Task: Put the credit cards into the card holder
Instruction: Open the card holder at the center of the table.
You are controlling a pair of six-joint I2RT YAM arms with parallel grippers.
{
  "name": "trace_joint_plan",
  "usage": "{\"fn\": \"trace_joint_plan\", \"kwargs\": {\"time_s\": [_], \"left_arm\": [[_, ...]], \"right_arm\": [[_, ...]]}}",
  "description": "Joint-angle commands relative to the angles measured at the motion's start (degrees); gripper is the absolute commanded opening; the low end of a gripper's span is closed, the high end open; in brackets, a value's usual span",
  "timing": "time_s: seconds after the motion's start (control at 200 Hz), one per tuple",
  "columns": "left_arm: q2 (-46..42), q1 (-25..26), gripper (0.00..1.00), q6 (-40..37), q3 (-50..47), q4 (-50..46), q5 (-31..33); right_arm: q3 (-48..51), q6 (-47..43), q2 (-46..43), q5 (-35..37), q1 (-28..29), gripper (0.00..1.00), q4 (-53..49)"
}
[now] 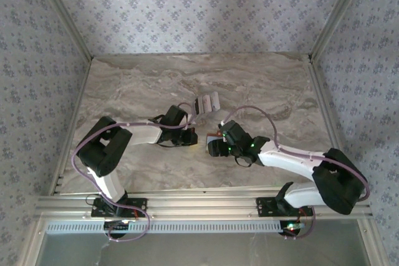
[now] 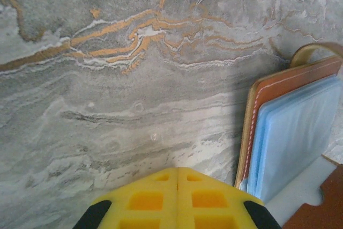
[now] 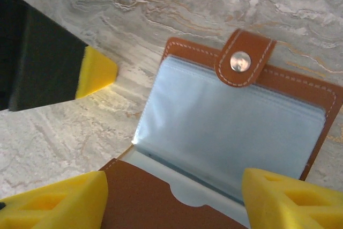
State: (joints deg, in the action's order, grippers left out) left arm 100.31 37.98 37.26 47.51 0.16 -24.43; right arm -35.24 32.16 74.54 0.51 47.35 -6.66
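Right gripper [image 3: 171, 199]: yellow fingers [image 3: 53, 202] were spread wide, one at each side of the near brown flap of the card holder [image 3: 230, 127]. Whether they touched it could not be told.

Left gripper [image 2: 177, 189]: pads [image 2: 144, 199] were pressed together with nothing between them, the tip near the holder's left edge but apart from it.

The holder lay open on the marble table [image 1: 137, 85] between the two grippers, pale blue sleeves [image 3: 214, 111] facing up and the clasp tab [image 3: 244, 60] folded over its far edge. Credit cards [image 1: 207, 103] sat in a small cluster farther back, apart from the holder.

Judgement: the cards looked light, stiff and slick. Lying flat, they would be hard to pinch from above, so take one by a long edge or tip up a corner first. The leather looked limp and the sleeves thin and floppy. One gripper would probably have to pin the flap while a card entered a pocket mouth.
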Motion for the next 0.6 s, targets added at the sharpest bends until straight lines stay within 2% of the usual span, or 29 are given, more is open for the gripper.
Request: {"fn": "trace_joint_plan", "kwargs": {"time_s": [0.0, 0.405, 0.595], "left_arm": [[1.3, 0.0, 0.05, 0.7, -1.2, -2.1, -1.6], [1.1, -0.1, 0.06, 1.0, -1.4, -1.5, -2.3], [1.3, -0.2, 0.06, 1.2, -1.4, -1.4, -2.3]], "right_arm": [[0.9, -2.0, -2.5, -2.3, 0.1, 0.72, -1.1], [3.1, -2.8, -4.5, -5.9, -0.1, 0.78, -1.3], [3.7, -3.8, -6.6, -4.2, 1.0, 0.79, -3.7]]}}
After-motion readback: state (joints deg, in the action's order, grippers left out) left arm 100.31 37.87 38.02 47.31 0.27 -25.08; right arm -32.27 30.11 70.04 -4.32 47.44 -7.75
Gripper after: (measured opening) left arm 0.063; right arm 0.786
